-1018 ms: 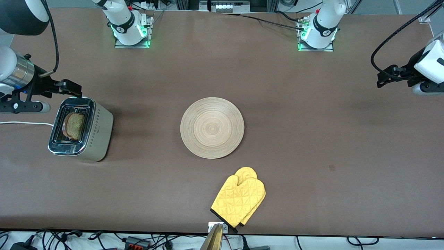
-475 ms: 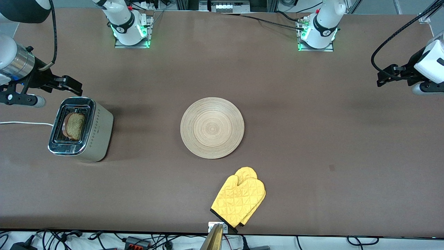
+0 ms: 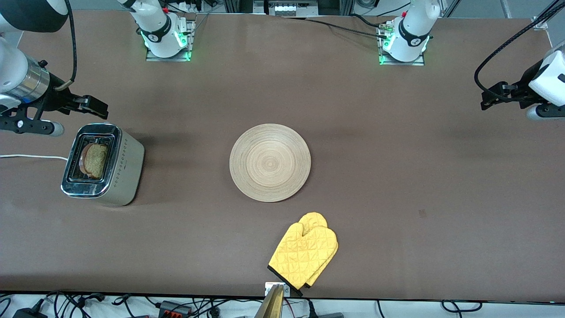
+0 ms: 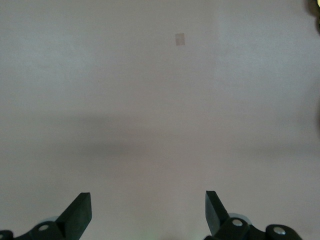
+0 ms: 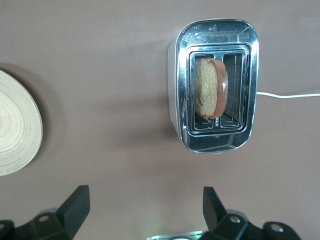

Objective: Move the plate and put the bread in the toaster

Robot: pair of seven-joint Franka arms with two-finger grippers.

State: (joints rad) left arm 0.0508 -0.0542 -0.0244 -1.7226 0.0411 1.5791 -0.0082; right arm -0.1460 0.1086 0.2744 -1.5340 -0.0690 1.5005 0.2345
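The beige and chrome toaster (image 3: 129, 164) (image 5: 215, 31) stands toward the right arm's end of the table. The bread (image 3: 95, 160) (image 5: 209, 88) stands upright in one of its slots, with its brown crust showing. The round wooden plate (image 3: 270, 162) (image 5: 15, 131) lies bare at mid-table. My right gripper (image 3: 93, 106) (image 5: 145, 199) hangs open and empty over bare table just off the toaster's end. My left gripper (image 3: 489, 100) (image 4: 148, 202) waits open and empty over bare table at the left arm's end.
A yellow quilted oven mitt (image 3: 304, 250) lies nearer the front camera than the plate, by the table's edge. The toaster's white cord (image 3: 27, 156) (image 5: 291, 94) trails off toward the table's end. A small mark (image 3: 422, 213) (image 4: 180, 39) sits on the tabletop.
The right gripper has drifted a little up and away from the toaster's top, still open. The bread, plate and left arm have stayed put.
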